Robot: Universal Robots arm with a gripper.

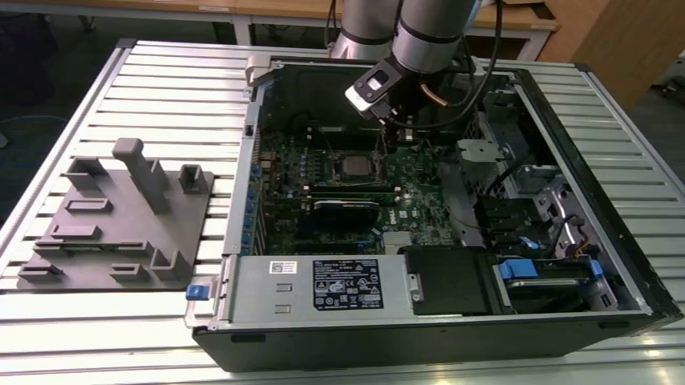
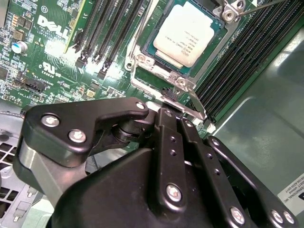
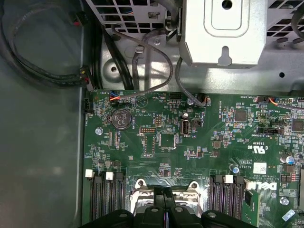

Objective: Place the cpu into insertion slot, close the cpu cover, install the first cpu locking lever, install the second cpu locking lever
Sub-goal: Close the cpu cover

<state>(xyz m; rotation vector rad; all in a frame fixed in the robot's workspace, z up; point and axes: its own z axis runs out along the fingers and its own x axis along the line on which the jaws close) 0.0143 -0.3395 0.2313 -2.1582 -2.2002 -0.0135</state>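
Note:
The cpu (image 2: pixel 185 35), a pale silvery square, lies flat in the insertion slot (image 2: pixel 137 59) on the green motherboard, also seen as the cpu (image 1: pixel 354 167) in the exterior view. The cpu cover (image 2: pixel 190 102), a thin silvery frame, stands tilted up from its hinged side, off the chip. My gripper (image 2: pixel 173 116) has its black fingers shut together, tips at the cover's raised edge. In the first wrist view the gripper (image 3: pixel 165 192) sits right in front of the cover (image 3: pixel 190 194). The gripper (image 1: pixel 399 132) hangs just behind the socket. A thin locking lever (image 2: pixel 266 7) stands up beyond the chip.
The open computer case (image 1: pixel 599 241) lies on a slatted table. Long black memory slots (image 2: pixel 109 33) flank the socket. Cables (image 3: pixel 142 80) and a metal drive bracket (image 3: pixel 223 33) lie past the board's edge. A grey fixture plate (image 1: pixel 118 233) sits at the exterior view's left.

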